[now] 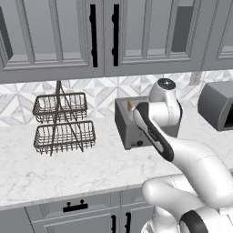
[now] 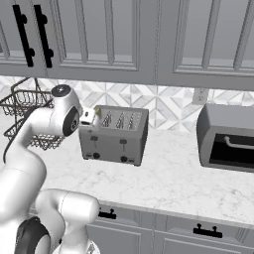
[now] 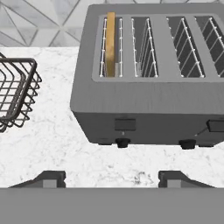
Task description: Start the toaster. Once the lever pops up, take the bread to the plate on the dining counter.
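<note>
Standing on the marble worktop (image 1: 68, 168), the toaster (image 1: 129, 125) is half covered by the arm in the left base view, beside a two-tier wire basket (image 1: 63, 123). In the right base view the gripper (image 2: 94, 117) hovers at the toaster's left top corner, a darker appliance (image 2: 225, 136) at the right. In the hand view the finger tips (image 3: 52, 178) stand wide apart, released, and the bread (image 3: 110, 43) sits upright in the leftmost slot.

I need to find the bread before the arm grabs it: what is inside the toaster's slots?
The toaster has four slots; the bread stands on edge in the leftmost one. The other three show bare wire guides. The slice's lower part is hidden inside the slot.
</note>
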Robot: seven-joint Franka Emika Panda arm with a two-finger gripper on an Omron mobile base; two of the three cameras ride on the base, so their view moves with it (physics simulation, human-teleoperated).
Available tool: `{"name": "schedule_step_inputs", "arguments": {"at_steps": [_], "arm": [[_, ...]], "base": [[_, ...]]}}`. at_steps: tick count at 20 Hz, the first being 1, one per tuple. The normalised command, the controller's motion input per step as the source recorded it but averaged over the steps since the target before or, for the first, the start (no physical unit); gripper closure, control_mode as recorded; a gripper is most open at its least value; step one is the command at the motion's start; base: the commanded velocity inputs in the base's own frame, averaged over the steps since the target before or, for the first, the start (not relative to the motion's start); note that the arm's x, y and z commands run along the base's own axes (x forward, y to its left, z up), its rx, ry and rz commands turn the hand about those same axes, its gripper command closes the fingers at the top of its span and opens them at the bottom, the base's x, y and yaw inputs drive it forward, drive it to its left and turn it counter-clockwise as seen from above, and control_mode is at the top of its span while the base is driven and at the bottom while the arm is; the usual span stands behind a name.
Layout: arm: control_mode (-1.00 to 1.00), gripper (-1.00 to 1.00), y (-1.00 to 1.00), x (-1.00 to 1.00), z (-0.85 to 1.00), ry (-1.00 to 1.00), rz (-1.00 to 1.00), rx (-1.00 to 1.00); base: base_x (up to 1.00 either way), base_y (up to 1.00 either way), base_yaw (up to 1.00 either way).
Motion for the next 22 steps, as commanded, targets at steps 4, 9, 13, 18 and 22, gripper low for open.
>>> {"name": "schedule_step_inputs", "arguments": {"at_steps": [4,9,13,18,22], "arm": [[-1.00,1.00,0.00,0.44,0.00,0.00,0.00,0.00],[-1.00,1.00,-0.01,0.32,-0.01,0.00,0.00,0.00],[-1.00,1.00,-0.14,0.01,-0.25,0.00,0.00,0.00],[-1.00,1.00,-0.15,-0.06,-0.30,0.00,0.00,0.00],[-1.00,1.00,-0.14,-0.04,-0.16,0.00,0.00,0.00]], "base": [[0.00,0.00,0.00],[0.00,0.00,0.00],[0.00,0.00,0.00],[0.00,0.00,0.00],[0.00,0.00,0.00]]}}
